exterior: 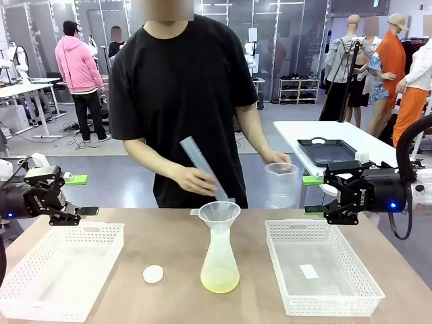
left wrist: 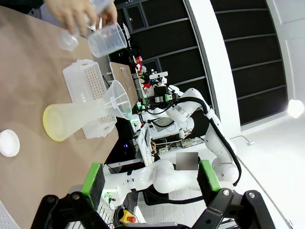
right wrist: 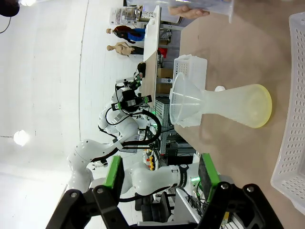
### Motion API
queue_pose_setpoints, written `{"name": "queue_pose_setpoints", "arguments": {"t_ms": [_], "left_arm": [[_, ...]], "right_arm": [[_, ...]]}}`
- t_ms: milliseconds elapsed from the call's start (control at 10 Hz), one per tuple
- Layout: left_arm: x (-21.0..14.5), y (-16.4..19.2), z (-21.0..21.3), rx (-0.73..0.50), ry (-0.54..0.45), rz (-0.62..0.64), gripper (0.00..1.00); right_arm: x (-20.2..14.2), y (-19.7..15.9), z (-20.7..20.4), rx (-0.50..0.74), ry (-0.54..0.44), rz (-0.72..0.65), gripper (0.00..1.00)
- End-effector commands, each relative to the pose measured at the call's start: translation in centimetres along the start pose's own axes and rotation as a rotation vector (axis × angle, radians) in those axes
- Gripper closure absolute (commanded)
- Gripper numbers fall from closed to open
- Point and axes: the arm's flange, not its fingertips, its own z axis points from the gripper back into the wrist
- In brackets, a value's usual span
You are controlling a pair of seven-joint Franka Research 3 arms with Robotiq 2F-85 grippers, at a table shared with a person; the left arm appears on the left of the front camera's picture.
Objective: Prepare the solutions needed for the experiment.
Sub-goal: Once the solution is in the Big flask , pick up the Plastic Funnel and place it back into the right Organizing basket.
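The solutions show as a pale yellow liquid point(exterior: 219, 281) in the bottom of a translucent flask point(exterior: 219, 253) at the table's middle, with a clear funnel point(exterior: 219, 214) in its neck. A person's hand tilts a graduated cylinder point(exterior: 201, 167) behind the funnel, and the other hand holds an empty beaker point(exterior: 281, 183). My left gripper point(exterior: 82, 196) hovers open at the left edge. At the right, my right gripper point(exterior: 312, 194) is open too. In the wrist views the flask point(left wrist: 81, 119) point(right wrist: 228, 104) lies far beyond the empty left gripper point(left wrist: 150, 183) and right gripper point(right wrist: 161, 174).
A white mesh basket point(exterior: 40, 287) stands at the left and another basket point(exterior: 331, 297) at the right holds a small white label. A small white round cap point(exterior: 153, 273) lies left of the flask. A black tray point(exterior: 331, 150) sits on a table behind.
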Motion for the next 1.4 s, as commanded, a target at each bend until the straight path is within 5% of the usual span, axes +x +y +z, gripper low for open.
{"name": "queue_pose_setpoints", "arguments": {"t_ms": [0,700,1300], "left_arm": [[0.0,-0.2,0.1,-0.011,0.009,0.003,0.00],[0.0,-0.2,0.1,-0.011,0.009,0.003,0.00],[0.0,-0.2,0.1,-0.011,0.009,0.003,0.00]], "right_arm": [[-0.1,0.2,-0.4,0.014,0.002,0.054,0.20],[-0.4,7.9,-6.2,-0.187,0.074,0.692,0.20],[-0.3,10.8,-10.5,-0.599,0.226,1.172,0.20]]}}
